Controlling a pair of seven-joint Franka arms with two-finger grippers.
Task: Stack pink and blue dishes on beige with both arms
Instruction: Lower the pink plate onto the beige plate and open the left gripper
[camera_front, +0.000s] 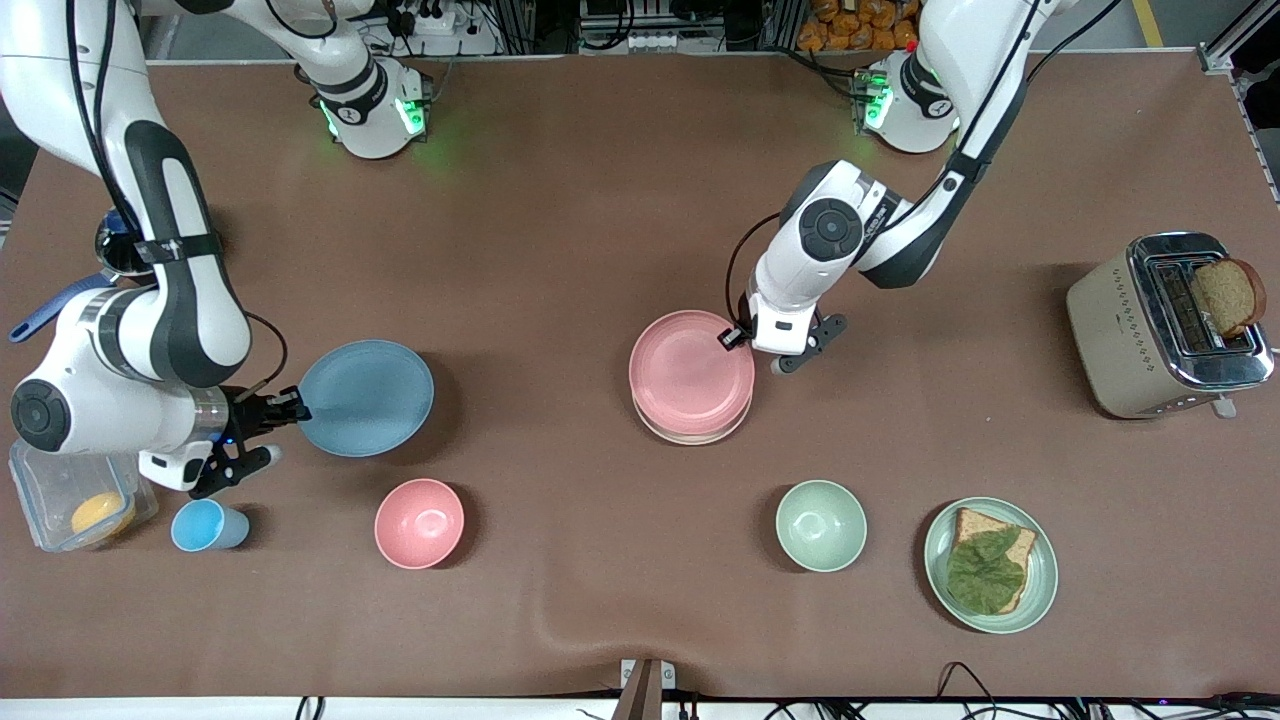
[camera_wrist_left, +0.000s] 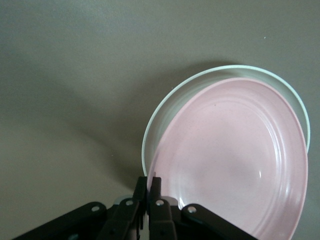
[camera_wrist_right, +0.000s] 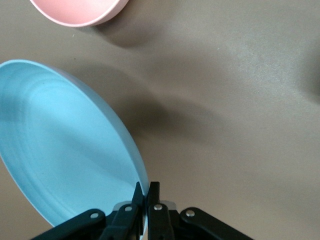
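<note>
Pink plate, one, is held over the single beige plate, rim pinched in the left claw. One blue plate, tilted above the bench, is gripped at its rim by the right claw.

Pink plate is held over beige plate.

Both grippers, left and right, have fingers pinched together.
</note>
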